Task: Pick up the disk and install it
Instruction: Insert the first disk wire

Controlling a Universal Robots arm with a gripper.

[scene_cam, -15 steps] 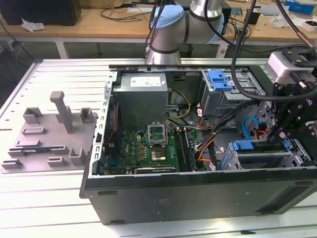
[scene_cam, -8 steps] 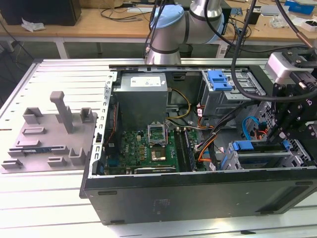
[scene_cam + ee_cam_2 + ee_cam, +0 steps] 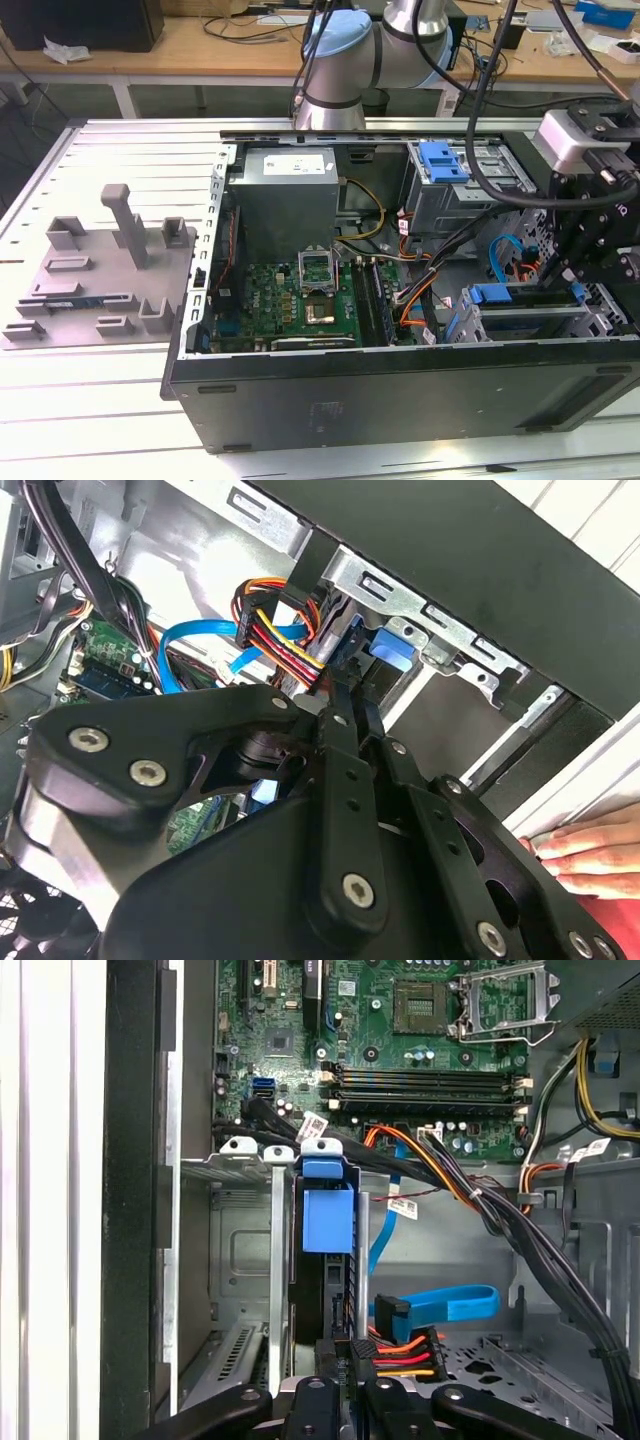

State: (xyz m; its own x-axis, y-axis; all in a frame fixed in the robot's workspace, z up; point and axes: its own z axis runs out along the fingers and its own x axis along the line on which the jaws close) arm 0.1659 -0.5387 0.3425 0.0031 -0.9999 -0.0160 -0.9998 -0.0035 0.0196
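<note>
Inside the open computer case [image 3: 400, 380], the gripper [image 3: 345, 705] is clamping the rigid, fairly heavy disk [image 3: 325, 1250] by its rear edge.

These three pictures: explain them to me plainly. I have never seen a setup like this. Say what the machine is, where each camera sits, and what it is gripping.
The machine is a robot arm with a gripper at its end. The exterior view looks from off the arm onto a metal table holding an open computer case; a grey fixture with upright posts sits toward that view's left. Both wrist views come from cameras riding on the arm, looking into the case. In the first wrist view, the green motherboard and loose cables lie beyond the disk, which stands on edge in a metal drive bay, its blue frame showing. The gripper sits at the disk's edge with its jaws closed on it. In the second wrist view, a person's hand rests on the table's edge.
</note>
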